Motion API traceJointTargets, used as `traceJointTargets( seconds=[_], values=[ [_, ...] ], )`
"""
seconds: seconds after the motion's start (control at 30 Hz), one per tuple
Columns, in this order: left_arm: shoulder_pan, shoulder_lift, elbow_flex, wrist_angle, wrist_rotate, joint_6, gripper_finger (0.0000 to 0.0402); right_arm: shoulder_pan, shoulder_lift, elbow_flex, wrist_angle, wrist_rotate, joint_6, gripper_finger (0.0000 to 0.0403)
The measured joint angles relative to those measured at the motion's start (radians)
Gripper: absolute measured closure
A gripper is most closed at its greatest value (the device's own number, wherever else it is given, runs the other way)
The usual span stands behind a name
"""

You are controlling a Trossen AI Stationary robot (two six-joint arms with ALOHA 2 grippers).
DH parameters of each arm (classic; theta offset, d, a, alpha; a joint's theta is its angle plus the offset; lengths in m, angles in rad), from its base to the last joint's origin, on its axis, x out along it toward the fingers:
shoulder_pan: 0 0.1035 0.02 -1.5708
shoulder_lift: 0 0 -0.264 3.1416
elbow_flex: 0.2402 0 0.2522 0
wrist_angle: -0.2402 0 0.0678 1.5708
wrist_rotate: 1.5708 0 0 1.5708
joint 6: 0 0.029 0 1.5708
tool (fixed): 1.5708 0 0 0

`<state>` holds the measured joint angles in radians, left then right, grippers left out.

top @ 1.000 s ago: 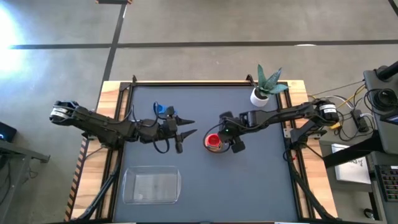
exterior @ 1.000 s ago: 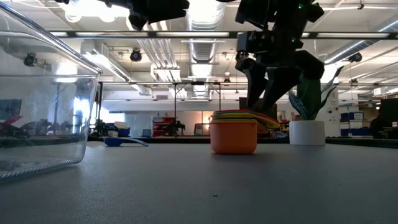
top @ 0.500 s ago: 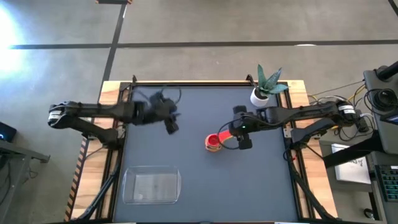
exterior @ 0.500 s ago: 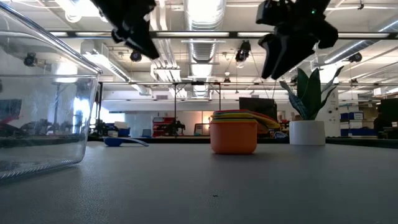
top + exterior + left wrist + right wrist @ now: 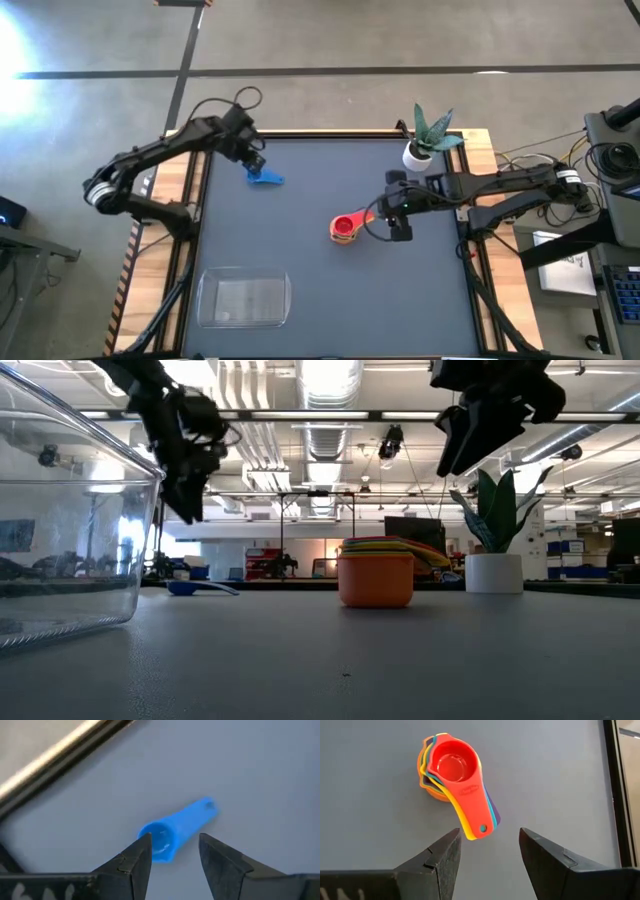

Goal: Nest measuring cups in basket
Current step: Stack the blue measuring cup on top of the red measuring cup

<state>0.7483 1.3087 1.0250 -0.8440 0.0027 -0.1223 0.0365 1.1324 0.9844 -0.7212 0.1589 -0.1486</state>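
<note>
The small blue plastic measuring cup (image 5: 172,831) lies alone near the table's far left corner. The left gripper (image 5: 172,851) hangs just over it, fingers apart, holding nothing. I think the step now is picking it up (it looks like the last loose one): drop lower, then squeeze. The right gripper (image 5: 489,851) waits open above the stack of nested cups (image 5: 456,777), red on top. The clear plastic basket (image 5: 243,299) sits well apart, empty.

Left hand (image 5: 254,160) moved from frame center to upper left, now over blue cup (image 5: 266,177); right hand (image 5: 398,218) drew back right, off nested stack (image 5: 343,228).
</note>
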Motion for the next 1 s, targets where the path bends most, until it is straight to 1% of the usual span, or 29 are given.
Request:
traceJointTargets(
  seconds=[0.07,0.33,0.5,0.7,0.83,0.93,1.0],
  values=[
    [0.024,0.036,-0.016,-0.005,0.005,0.003,0.0257,0.007,0.0,0.001,0.001,0.0,-0.001,0.0214],
    [0.027,0.194,-0.029,-0.001,0.006,0.041,0.0257,0.01,0.002,0.002,0.001,0.001,-0.004,0.0214],
    [0.03,0.276,-0.029,0.016,-0.058,0.047,0.0257,0.012,0.002,0.002,0.001,0.001,0.018,0.0214],
    [0.045,0.36,-0.029,0.045,-0.093,0.054,0.0257,0.012,0.002,0.002,0.001,0.001,0.018,0.0215],
    [0.058,0.393,-0.029,0.069,-0.099,0.054,0.0257,0.012,0.002,0.002,0.001,0.0,0.018,0.0215],
    [0.059,0.404,-0.029,0.08,-0.098,0.054,0.0267,0.012,0.002,0.002,0.001,0.0,0.018,0.0216],
    [0.059,0.406,-0.029,0.078,-0.09,0.049,0.0287,0.012,0.002,0.002,0.001,0.0,0.018,0.0216]
  ],
)
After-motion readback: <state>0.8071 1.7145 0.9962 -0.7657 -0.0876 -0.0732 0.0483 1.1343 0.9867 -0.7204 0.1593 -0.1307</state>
